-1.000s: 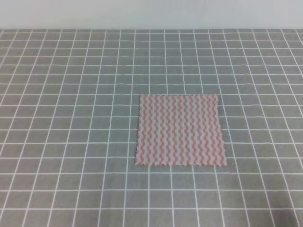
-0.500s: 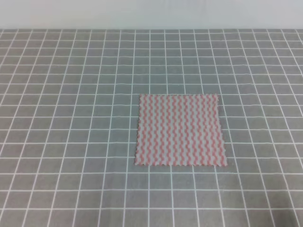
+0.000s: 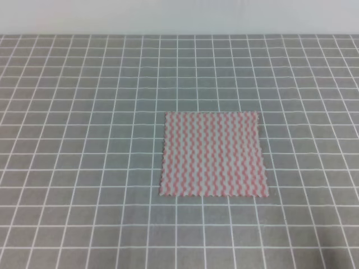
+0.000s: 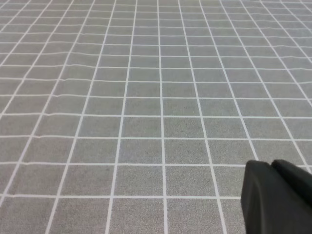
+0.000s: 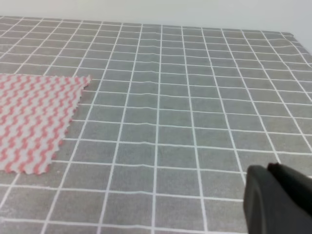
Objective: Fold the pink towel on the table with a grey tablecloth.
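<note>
From above, we see the pink towel (image 3: pixel 213 154) lying flat and unfolded on the grey gridded surface (image 3: pixel 78 140); neither claw shows. At our left wrist, only grid and a dark claw (image 4: pixel 278 197) part, its opening untellable. At our right wrist, likewise for that claw (image 5: pixel 278 200); the towel's pinked corner looks thin, limp, best pinched there.

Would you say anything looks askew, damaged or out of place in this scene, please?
Nothing stands out. The pink towel lies flat and unfolded on the table with a grey tablecloth, its edges roughly in line with the grid. No gripper touches it.
</note>
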### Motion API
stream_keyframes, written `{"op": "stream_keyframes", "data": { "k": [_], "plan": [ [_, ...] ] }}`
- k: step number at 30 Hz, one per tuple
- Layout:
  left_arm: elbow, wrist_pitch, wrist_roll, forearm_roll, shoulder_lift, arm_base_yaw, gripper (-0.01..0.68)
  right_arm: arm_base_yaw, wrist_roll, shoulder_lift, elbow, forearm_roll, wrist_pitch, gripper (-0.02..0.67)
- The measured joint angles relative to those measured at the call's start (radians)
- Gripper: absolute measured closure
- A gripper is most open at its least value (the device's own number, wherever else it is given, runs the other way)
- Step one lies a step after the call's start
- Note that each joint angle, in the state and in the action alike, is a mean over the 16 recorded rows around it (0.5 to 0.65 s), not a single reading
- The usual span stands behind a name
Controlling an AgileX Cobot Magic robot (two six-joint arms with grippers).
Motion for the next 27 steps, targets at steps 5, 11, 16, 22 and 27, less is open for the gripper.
{"op": "stream_keyframes", "data": {
  "k": [5, 11, 16, 22, 27],
  "plan": [
    [-0.002, 0.0, 0.0, 0.0, 0.002, 0.0, 0.675, 0.01, 0.001, 0.0, -0.005, 0.0, 0.003, 0.666],
    [0.003, -0.001, 0.0, 0.009, -0.007, 0.0, 0.675, 0.011, 0.001, 0.0, -0.009, -0.001, 0.006, 0.666],
    [0.002, -0.004, 0.0, 0.057, -0.004, 0.0, 0.675, 0.011, 0.002, 0.0, -0.009, 0.002, 0.003, 0.666],
    [0.002, -0.061, -0.022, 0.067, -0.004, 0.0, 0.675, 0.011, 0.002, 0.0, -0.009, 0.094, -0.026, 0.666],
    [0.002, -0.161, -0.092, -0.046, -0.002, 0.0, 0.675, 0.01, 0.003, -0.001, -0.012, 0.348, -0.055, 0.666]
  ]
}}
